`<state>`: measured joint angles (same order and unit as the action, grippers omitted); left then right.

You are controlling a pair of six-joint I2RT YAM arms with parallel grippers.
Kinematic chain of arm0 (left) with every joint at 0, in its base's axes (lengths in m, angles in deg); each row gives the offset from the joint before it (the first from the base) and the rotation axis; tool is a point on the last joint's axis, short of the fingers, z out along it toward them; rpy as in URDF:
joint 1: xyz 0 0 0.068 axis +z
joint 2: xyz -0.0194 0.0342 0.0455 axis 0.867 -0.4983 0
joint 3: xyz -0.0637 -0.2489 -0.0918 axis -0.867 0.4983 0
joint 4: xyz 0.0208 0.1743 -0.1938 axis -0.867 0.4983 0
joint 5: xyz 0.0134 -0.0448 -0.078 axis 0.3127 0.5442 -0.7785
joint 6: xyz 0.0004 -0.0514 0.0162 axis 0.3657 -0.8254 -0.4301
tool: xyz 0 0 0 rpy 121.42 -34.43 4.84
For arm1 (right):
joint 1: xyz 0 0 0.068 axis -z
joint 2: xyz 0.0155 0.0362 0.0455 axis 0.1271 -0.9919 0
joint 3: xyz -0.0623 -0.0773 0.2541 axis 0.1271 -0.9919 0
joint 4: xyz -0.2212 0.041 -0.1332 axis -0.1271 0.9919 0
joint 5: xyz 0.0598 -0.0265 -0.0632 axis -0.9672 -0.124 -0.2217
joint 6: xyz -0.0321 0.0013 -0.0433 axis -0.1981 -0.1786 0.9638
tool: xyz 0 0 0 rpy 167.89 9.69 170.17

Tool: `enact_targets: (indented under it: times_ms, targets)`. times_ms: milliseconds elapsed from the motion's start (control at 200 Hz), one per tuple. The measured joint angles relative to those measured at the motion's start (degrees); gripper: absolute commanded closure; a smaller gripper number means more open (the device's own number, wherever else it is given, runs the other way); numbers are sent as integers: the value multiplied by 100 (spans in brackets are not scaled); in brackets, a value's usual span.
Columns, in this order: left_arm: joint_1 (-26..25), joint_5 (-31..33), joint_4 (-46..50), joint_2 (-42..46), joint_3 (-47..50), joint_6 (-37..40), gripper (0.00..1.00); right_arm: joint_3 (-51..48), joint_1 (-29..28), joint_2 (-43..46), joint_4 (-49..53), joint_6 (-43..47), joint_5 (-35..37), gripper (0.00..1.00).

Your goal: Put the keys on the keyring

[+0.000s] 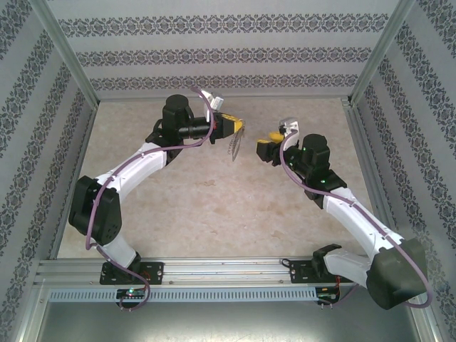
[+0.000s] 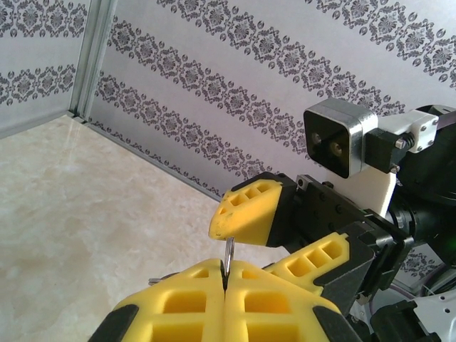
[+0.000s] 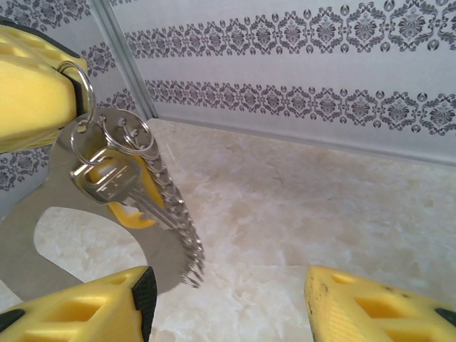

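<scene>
Right wrist: keys [image 3: 107, 182], keyring [image 3: 28, 239] in left pincer [image 3: 70, 80]

You have bright, even light in all three views, with no hard shadows, just faint soft ones beneath the arms [image 1: 135, 171] on the counter [image 1: 214, 214]. The overhead picture is a little soft and grainy. In the left wrist view the polished counter carries a pale sheen near the wall. In the right wrist view the key [image 3: 110, 182] throws small glints, and the yellow fingers [image 3: 370, 310] of the right hand [image 3: 228, 303] look slightly blurred.
</scene>
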<state>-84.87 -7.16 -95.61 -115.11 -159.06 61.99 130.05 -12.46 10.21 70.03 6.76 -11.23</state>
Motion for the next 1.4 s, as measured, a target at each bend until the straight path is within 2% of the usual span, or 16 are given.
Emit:
enact_targets:
  times_ms: [724, 1074, 1399]
  targets:
    - [-9, -31, 63, -24, -4, -111, 100, 20, -225, -483, -249, 125, -87, 47]
    - [-76, -153, -127, -92, -24, -264, 100, 22, -295, -407, -267, 151, -105, 47]
    - [-76, -155, -131, -201, -66, -286, 100, 387, -450, -807, -273, 188, -203, 46]
